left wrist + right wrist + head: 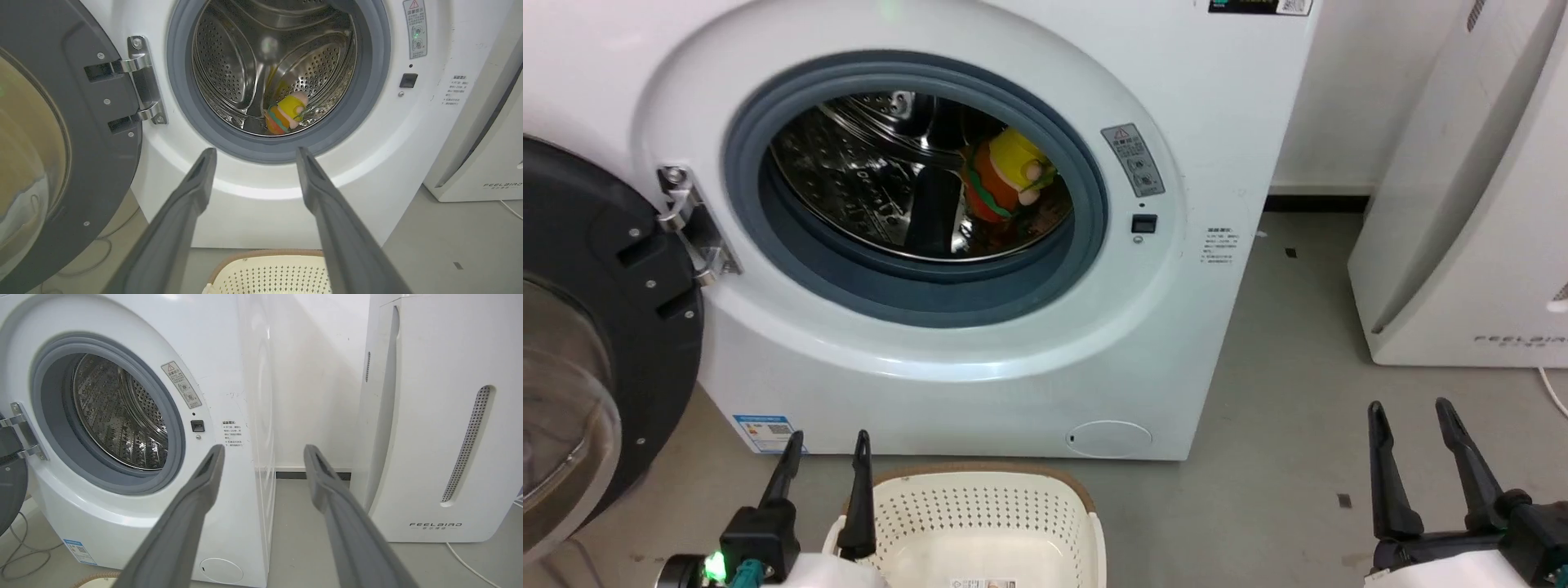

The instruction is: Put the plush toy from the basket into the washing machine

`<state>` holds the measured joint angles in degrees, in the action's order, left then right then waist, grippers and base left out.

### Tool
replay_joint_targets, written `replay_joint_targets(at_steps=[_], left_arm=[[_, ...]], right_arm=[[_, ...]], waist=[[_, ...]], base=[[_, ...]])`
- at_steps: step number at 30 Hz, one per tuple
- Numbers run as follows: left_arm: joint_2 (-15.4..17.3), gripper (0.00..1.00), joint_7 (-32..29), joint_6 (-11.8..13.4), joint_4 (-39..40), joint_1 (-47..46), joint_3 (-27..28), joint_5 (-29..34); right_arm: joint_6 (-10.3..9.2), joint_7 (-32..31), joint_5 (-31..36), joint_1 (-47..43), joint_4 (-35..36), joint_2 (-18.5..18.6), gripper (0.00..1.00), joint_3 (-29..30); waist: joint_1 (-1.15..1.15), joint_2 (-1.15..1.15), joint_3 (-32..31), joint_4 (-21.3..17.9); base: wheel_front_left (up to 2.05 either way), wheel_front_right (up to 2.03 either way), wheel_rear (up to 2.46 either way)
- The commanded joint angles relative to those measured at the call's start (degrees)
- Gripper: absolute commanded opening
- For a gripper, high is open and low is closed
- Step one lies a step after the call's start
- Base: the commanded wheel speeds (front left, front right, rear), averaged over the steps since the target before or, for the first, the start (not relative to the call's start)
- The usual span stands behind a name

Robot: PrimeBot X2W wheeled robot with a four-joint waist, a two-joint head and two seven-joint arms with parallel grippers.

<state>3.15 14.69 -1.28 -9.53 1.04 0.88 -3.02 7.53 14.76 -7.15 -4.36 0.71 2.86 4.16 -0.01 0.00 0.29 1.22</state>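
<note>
The plush toy (1005, 175) lies inside the steel drum of the washing machine (980, 384), its yellow head and orange body showing through the grey-gasketed porthole; the left wrist view has the plush toy (286, 114) low in the drum. The black-framed glass door (588, 343) hangs swung open at the left. On the floor before the washer stands the cream basket (980, 510), with only a label on its bottom. My left gripper (827, 441) is open above the basket's left rim, holding nothing. My right gripper (1411, 411) is open at the lower right over the floor.
A white slanted FEELBIRD appliance (1478, 229) stands to the right of the washer, with a strip of grey floor (1274, 392) between them. A white cable (1553, 392) runs from under it. Thin cables (20, 555) lie on the floor under the open door.
</note>
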Motion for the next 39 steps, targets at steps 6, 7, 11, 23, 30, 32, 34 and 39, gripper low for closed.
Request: replay_joint_targets(at_steps=[6, 7, 11, 23, 30, 32, 34, 39], left_arm=[[-0.1, 1.00, 0.3, 0.3, -0.1, 1.4, -0.5, 0.2], [-0.2, 1.00, 0.3, 0.3, -0.3, 1.5, -0.6, 0.1], [-0.1, 0.00, -0.1, 0.1, -0.1, 0.9, -0.5, 0.1], [-0.1, 0.00, -1.5, 0.2, 0.8, 0.8, -0.5, 0.3], [-0.2, 0.00, -2.4, 0.3, 1.4, 0.6, -0.5, 0.5], [-0.2, 0.00, -2.6, 0.3, 1.5, 0.6, -0.6, 0.6], [-0.2, 0.00, -2.8, 0.3, 1.7, 0.6, -0.6, 0.6], [-0.2, 0.00, -3.4, 0.4, 2.1, 0.5, -0.6, 0.7]], right_arm=[[-0.04, 0.2, 0.1, -1.2, -0.5, 0.0, 1.00, -0.1], [-0.04, 0.2, 0.1, -1.2, -0.5, 0.0, 1.00, -0.2], [0.01, -0.1, 0.0, -0.2, -0.3, 0.0, 0.00, -0.2], [0.01, -1.5, 0.7, 0.2, -0.3, 0.0, 0.00, -0.6], [0.00, -2.3, 1.1, 0.5, -0.4, 0.0, 0.00, -0.8], [0.00, -2.6, 1.2, 0.5, -0.4, 0.0, 0.00, -0.9], [0.00, -2.8, 1.3, 0.6, -0.4, 0.0, 0.00, -0.9], [0.00, -3.4, 1.6, 0.8, -0.4, 0.0, 0.00, -1.1]], waist=[[0.01, 0.00, -1.3, 1.2], [0.01, 0.00, -1.4, 1.2], [0.01, 0.00, -1.5, 1.2], [0.01, 0.00, -1.4, 1.0], [0.01, 0.00, -1.3, 0.9], [0.01, 0.00, -1.3, 0.8], [0.01, 0.00, -1.2, 0.8], [0.01, 0.00, -1.2, 0.7]], base=[[0.00, 0.00, 0.00], [0.00, 0.00, 0.00], [0.00, 0.00, 0.00], [0.00, 0.00, 0.00], [0.00, 0.00, 0.00], [0.00, 0.00, 0.00], [0.00, 0.00, 0.00], [0.00, 0.00, 0.00]])
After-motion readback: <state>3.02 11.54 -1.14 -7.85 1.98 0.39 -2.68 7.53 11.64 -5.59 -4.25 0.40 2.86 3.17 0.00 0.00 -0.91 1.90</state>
